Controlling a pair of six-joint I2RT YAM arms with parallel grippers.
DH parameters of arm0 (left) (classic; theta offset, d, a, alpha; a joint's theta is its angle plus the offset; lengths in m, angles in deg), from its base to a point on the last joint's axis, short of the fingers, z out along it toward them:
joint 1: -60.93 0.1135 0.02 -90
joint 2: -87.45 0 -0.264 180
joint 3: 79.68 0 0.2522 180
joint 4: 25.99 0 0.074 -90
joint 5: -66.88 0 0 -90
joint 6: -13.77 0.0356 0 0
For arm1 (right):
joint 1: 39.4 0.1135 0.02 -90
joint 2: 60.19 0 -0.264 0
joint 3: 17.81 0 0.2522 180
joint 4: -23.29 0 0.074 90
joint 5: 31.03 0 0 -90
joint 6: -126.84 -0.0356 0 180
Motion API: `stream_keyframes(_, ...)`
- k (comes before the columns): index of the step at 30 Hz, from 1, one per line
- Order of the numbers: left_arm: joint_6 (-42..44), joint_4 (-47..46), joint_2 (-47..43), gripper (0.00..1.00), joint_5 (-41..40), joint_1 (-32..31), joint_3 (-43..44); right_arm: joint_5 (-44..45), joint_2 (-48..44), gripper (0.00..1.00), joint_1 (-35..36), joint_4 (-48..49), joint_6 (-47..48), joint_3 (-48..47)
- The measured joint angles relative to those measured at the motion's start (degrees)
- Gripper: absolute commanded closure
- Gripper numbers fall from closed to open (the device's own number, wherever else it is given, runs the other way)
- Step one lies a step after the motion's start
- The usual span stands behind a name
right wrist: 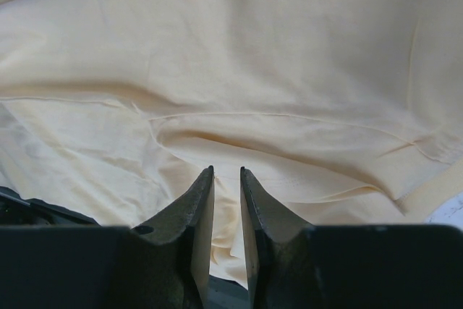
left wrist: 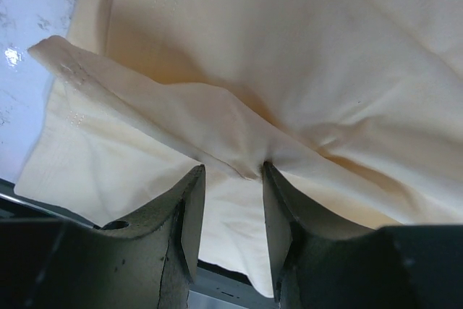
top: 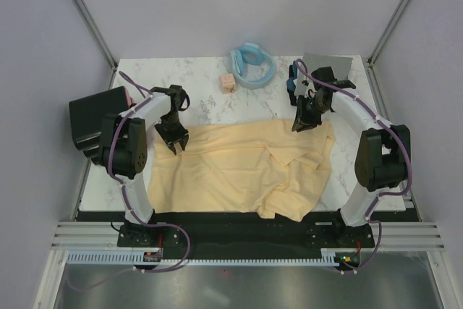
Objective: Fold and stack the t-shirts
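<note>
The large pale yellow-cream t-shirt point(top: 239, 168) lies spread and wrinkled across the near half of the marble table point(top: 195, 70). My left gripper point(top: 176, 144) is over its far-left corner, jaws open. In the left wrist view point(left wrist: 231, 168) a raised fold of the shirt point(left wrist: 289, 48) meets the fingertips. My right gripper point(top: 299, 125) is over the shirt's far-right corner. In the right wrist view point(right wrist: 226, 169) its jaws stand a narrow gap apart above the cloth point(right wrist: 253, 48), with nothing pinched. A flat grey thing and a narrow dark navy one point(top: 291, 86) lie at the back right.
A light blue ring-shaped thing point(top: 252, 67) and a small pink cube point(top: 229, 83) sit at the back middle. A black box with a pink-red side point(top: 98, 117) stands off the table's left edge. The shirt's near hem overhangs the front edge.
</note>
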Motion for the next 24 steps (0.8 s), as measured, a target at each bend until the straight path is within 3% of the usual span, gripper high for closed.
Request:
stream_keyframes(8,0.0,-0.3,0.0,0.57,-0.2,0.0,0.0,0.0,0.0,0.72,0.0,0.0,0.0,0.0)
stream_keyframes(10,0.0,-0.3,0.1,0.63,-0.3,0.0,0.0,0.0,0.0,0.72,0.0,0.0,0.0,0.0)
stream_keyframes(11,0.0,-0.3,0.2,0.78,-0.3,0.0,0.0,0.0,0.0,0.72,0.0,0.0,0.0,0.0)
stream_keyframes(18,0.1,-0.9,0.3,0.98,-1.3,0.0,0.0,0.0,0.0,0.72,-0.1,0.0,0.0,0.0)
stream_keyframes(24,0.2,-1.4,0.2,0.98,-1.3,0.0,-0.1,0.0,-0.2,0.73,-0.1,0.0,0.0,0.0)
